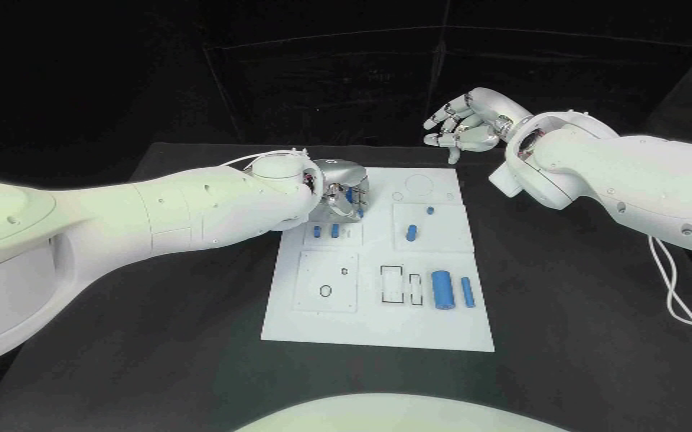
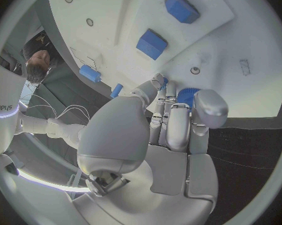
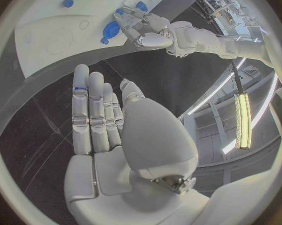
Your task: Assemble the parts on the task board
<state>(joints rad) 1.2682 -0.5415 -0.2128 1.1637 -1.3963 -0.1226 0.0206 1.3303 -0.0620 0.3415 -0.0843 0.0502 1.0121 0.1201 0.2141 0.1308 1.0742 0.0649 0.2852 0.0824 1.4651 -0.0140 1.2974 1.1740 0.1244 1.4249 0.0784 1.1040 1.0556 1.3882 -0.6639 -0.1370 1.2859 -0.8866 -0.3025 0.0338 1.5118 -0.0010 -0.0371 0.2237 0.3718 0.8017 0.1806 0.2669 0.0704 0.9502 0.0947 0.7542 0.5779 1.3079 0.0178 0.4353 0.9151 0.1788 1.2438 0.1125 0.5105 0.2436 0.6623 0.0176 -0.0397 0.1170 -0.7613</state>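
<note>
- Left hand (image 1: 340, 195) first: we see it lowered over the far-left part of the task board (image 1: 378, 327), fingers curled down around a blue part (image 2: 188, 95). In the left wrist view the fingertips (image 2: 160, 81) close round that piece, so we judge it grasped, though the piece is mostly hidden.
- Our right hand (image 1: 469, 122) hangs above the desk (image 1: 577, 332) beyond the board's far-right corner, released, fingers apart, holding nothing.
- On the board, going down in size: a stout blue cylinder (image 1: 443, 290) and a thinner blue rod (image 1: 467, 291) lie side by side near the near-right edge; a short blue peg (image 1: 413, 231) sits in the middle-right panel; a tiny blue piece (image 1: 430, 211) lies just beyond it.
- Two blue blocks (image 2: 152, 43) lie on the board near the left fingers, in the left wrist view.
- What could go wrong, as we judge it: the grasp is at the fingertips, so the part may tilt or slip when lifted; curled fingers could also nudge the neighbouring blocks; a tilted part would jam in its recess.
</note>
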